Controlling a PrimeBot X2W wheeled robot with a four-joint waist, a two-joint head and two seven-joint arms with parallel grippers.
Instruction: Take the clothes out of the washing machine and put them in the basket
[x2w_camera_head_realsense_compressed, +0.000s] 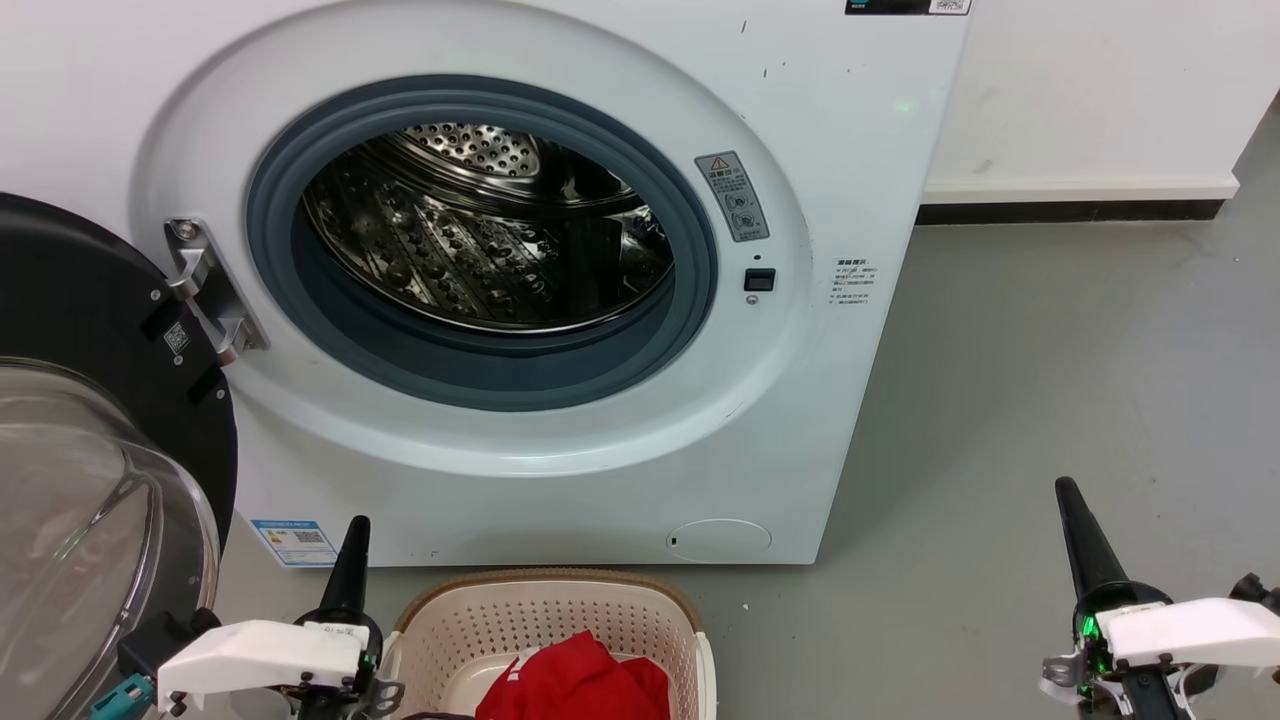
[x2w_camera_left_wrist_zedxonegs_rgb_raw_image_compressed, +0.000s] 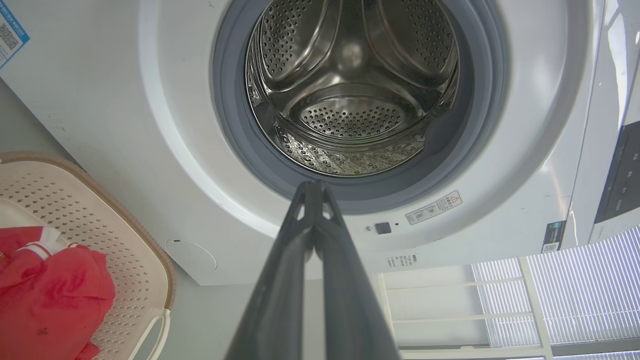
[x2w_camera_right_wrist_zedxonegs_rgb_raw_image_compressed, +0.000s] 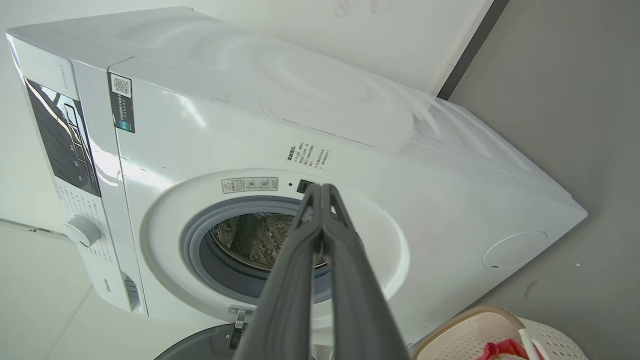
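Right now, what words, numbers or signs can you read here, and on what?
No words read clearly.
Warning sticker on the washing machine: triangle sign, print too small.
Blue label low on its front: QR code, print blurred.
Print right of the porthole: too small.

Room bkgd
Grey floor (x2w_camera_head_realsense_compressed: 1050, 400) at 3-5 o'clock in head view; white wall (x2w_camera_head_realsense_compressed: 1100, 90) at 1-2 o'clock w/ black skirting strip (x2w_camera_head_realsense_compressed: 1065, 212) along its base; slatted blinds (x2w_camera_left_wrist_zedxonegs_rgb_raw_image_compressed: 575, 295) at 4 o'clock, L wrist view
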